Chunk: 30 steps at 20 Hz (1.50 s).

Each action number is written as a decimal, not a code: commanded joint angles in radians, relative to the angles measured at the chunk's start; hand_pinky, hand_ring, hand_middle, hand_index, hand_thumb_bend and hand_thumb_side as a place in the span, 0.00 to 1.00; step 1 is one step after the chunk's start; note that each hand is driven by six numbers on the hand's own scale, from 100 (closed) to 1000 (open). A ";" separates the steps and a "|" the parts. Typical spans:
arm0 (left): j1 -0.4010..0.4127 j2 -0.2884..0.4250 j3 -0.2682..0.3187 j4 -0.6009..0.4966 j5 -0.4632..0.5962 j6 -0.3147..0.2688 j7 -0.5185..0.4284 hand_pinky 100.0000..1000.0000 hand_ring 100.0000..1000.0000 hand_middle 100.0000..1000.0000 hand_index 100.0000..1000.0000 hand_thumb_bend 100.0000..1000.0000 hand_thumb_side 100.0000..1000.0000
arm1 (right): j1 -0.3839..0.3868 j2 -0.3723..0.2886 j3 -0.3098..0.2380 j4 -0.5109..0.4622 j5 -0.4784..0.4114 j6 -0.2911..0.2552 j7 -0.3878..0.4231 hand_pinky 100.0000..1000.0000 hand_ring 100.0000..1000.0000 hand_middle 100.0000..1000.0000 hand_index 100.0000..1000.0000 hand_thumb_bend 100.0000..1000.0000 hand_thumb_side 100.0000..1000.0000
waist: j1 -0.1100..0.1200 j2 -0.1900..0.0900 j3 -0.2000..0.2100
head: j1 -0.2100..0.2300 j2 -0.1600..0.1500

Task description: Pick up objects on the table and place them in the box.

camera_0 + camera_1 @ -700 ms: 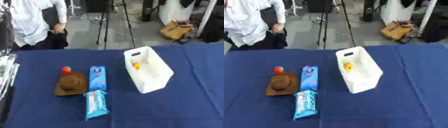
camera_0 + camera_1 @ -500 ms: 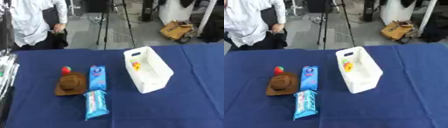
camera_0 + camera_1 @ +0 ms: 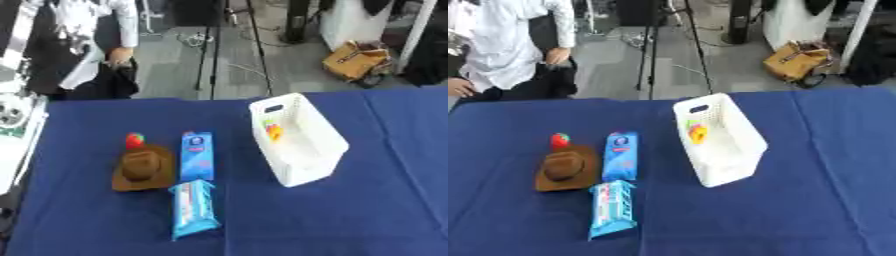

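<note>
A white slotted box (image 3: 297, 140) stands on the blue table, right of centre, with a small yellow and red thing (image 3: 274, 131) inside it. Left of the box lies a blue carton (image 3: 197, 155), and below it a light blue snack packet (image 3: 193, 208). A brown hat (image 3: 143, 168) sits left of the carton, with a small red and green fruit (image 3: 135, 140) touching its far brim. My left hand shows at the top left of the left eye view; my right hand shows in neither view.
The blue tablecloth (image 3: 798, 215) covers the whole table. My left arm is raised at the table's left edge. A person in a white shirt (image 3: 509, 47) sits beyond the far left edge. A tripod and a tan bag (image 3: 798, 60) are on the floor behind.
The things on the table have not moved. The picture has shifted slightly, so the camera moved a little.
</note>
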 commanded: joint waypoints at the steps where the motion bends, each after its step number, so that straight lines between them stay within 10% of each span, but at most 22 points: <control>1: -0.065 0.048 -0.055 0.076 -0.137 -0.021 -0.140 0.95 0.94 0.98 1.00 0.00 0.54 | -0.002 -0.028 0.001 -0.010 -0.008 0.004 -0.002 0.80 0.83 0.80 0.81 0.00 0.93 | -0.001 -0.023 -0.002 | 0.005 0.007; 12: -0.233 0.011 -0.164 0.447 -0.378 -0.136 -0.445 1.00 1.00 1.00 1.00 0.00 0.66 | -0.005 -0.033 0.016 -0.010 -0.016 0.010 -0.002 0.80 0.82 0.80 0.80 0.00 0.92 | 0.013 -0.029 -0.009 | 0.009 0.009; 15: -0.250 0.001 -0.159 0.509 -0.404 -0.146 -0.466 1.00 1.00 1.00 1.00 0.00 0.70 | -0.006 -0.034 0.018 -0.010 -0.017 0.011 -0.002 0.80 0.82 0.80 0.80 0.00 0.92 | 0.014 -0.029 -0.009 | 0.008 0.012; 16: -0.251 0.001 -0.158 0.527 -0.408 -0.147 -0.469 1.00 1.00 1.00 1.00 0.00 0.92 | -0.005 -0.033 0.018 -0.010 -0.018 0.012 -0.002 0.80 0.82 0.80 0.80 0.00 0.92 | 0.014 -0.029 -0.009 | 0.007 0.012; 23: -0.262 0.014 -0.173 0.731 -0.428 -0.160 -0.437 1.00 1.00 1.00 1.00 0.00 0.90 | 0.004 -0.035 0.017 -0.010 -0.019 0.026 -0.002 0.80 0.81 0.80 0.78 0.00 0.91 | 0.021 -0.031 -0.003 | 0.001 0.016; 30: -0.260 0.025 -0.147 0.848 -0.399 -0.159 -0.487 1.00 1.00 1.00 1.00 0.43 1.00 | 0.006 -0.031 0.017 -0.010 -0.023 0.038 -0.002 0.79 0.81 0.80 0.77 0.00 0.90 | 0.022 -0.033 0.005 | 0.001 0.030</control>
